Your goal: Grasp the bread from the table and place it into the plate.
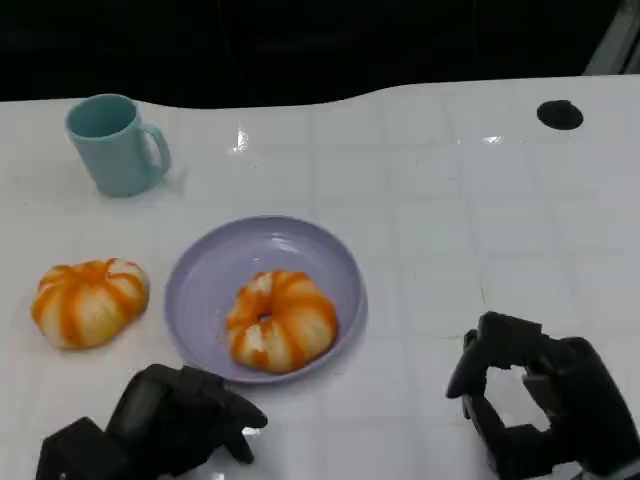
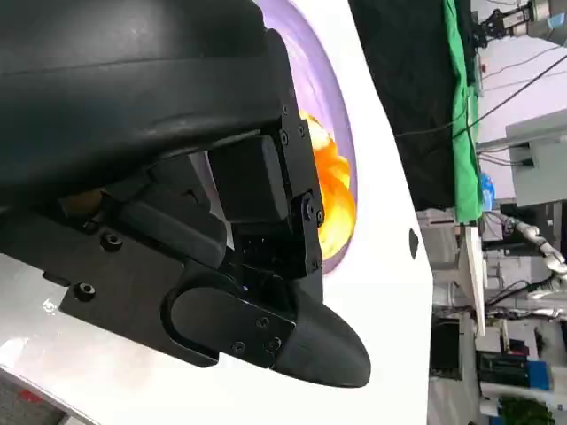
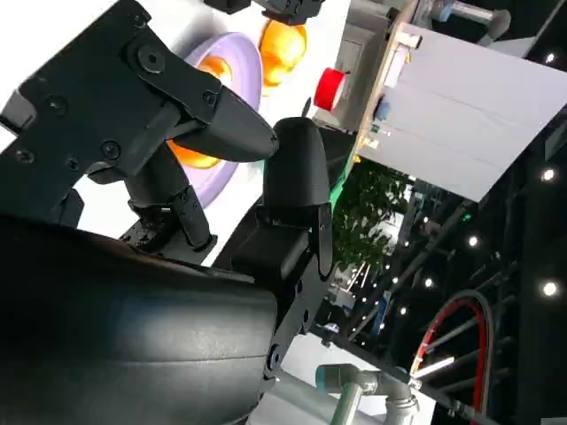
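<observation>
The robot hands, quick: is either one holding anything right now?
Left robot hand: holds nothing; fingers together, so shut, near the plate.
Right robot hand: holds nothing; fingers together, so shut, above the table.

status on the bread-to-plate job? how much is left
Done: one bread already lies in the purple plate. In hand: nothing; the left hand sits just off the plate's near rim and the right hand is above the table, both holding nothing. Left: a second bread is on the table beside the plate, below the teal mug; if it counts, it needs grasping and placing.
</observation>
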You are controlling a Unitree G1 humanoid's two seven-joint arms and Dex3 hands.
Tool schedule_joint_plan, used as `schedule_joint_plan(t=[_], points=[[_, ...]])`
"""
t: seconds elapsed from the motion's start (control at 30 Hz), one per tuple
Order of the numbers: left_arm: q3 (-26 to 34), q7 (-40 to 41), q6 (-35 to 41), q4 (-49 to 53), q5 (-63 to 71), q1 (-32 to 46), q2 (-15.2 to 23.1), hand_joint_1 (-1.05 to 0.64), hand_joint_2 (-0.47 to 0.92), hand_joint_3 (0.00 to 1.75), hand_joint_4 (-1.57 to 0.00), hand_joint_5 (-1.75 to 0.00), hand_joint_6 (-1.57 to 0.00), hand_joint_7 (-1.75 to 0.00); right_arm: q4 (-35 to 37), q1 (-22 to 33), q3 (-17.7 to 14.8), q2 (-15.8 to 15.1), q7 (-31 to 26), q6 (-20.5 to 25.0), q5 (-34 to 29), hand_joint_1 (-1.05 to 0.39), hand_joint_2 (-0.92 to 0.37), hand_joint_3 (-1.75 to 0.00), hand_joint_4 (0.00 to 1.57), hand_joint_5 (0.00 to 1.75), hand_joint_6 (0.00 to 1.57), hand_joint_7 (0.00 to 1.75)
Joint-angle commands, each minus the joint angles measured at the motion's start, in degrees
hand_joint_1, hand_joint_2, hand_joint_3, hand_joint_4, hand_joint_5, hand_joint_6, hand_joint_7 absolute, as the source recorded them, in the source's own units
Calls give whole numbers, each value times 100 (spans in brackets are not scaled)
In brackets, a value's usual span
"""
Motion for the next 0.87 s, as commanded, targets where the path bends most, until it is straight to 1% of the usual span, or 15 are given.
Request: schedule_joint_plan(t=[0.03, 0.07, 0.17, 0.27, 0.47, 0.57, 0.67, 0.87], points=[[38, 34, 10, -12, -25, 49, 66, -105, 92, 8, -132, -99, -154, -31, 99, 115, -160, 6, 91, -228, 209, -26, -35, -145, 87, 175, 70, 159], [42, 17, -8, 0, -33, 46, 74, -105, 92, 8, -132, -99, -153, -31, 136, 133, -175, 27, 113, -245, 248, -26, -35, -145, 86, 175, 69, 160], [48, 5, 25, 4, -42, 45, 100, -105, 92, 9, -132, -99, -153, -31, 401, 80, -269, 101, 126, -495, 246, -27, -37, -144, 87, 175, 67, 163], [62, -39, 32, 17, -76, 43, 118, -105, 92, 9, -132, -99, -153, -31, 570, 35, -329, 119, 110, -549, 154, -29, -37, -143, 88, 175, 66, 166], [77, -37, 30, 32, -57, 52, 173, -105, 92, 8, -132, -98, -154, -31, 834, -16, -413, 199, 70, -719, 21, -25, -37, -143, 87, 175, 65, 167], [86, -55, -1, 41, -70, 51, 192, -105, 92, 9, -132, -98, -154, -31, 915, -48, -465, 230, 14, -764, -60, -25, -36, -144, 86, 175, 65, 167], [97, -81, -8, 37, -91, 52, 218, -105, 92, 9, -132, -98, -153, -31, 1024, -111, -545, 206, -118, -847, -306, -26, -34, -148, 87, 175, 66, 167], [132, -158, 3, 46, -158, 54, 197, -105, 92, 9, -132, -98, -153, -31, 1158, -168, -560, 164, -210, -954, -446, -29, -30, -148, 88, 175, 69, 166]])
